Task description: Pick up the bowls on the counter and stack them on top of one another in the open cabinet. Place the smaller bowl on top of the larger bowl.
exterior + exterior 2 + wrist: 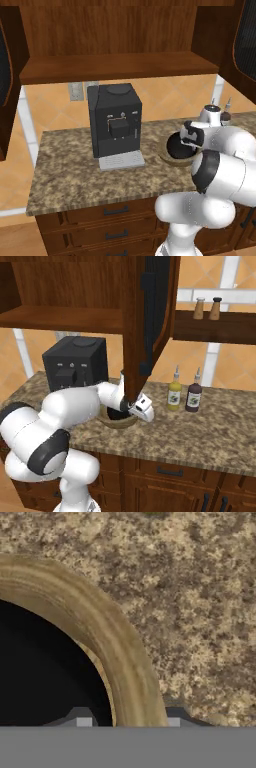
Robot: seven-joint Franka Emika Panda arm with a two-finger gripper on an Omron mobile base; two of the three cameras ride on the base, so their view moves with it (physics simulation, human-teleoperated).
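Bowls sit together on the counter (75, 175), just right of the coffee machine (115, 122): the black bowl (177, 146) appears to rest inside the tan bowl (170, 159), so the small one is already nested in the large one, though not yet in the cabinet (115, 65) above the machine.

The gripper (127, 722) is down at the tan bowl's right-hand rim (115, 647). In the hand view the thick wooden rim runs up between the two fingertips (82, 721), with the dark interior to one side and bare granite to the other. So the jaws stand apart and straddle the rim, one finger inside and one outside (a rim pinch, as I judge it). I cannot tell whether they already press on the wood. The rim's curve passes roughly across the line between the tips, which is what a close would need.

The tips are cut off by the view's lower edge, and in the left base view the arm's white links cover much of the tan bowl. In the right base view the cabinet door (150, 326) hangs in front of the wrist, hiding the fingers. Two bottles (183, 391) stand well right of the bowls.
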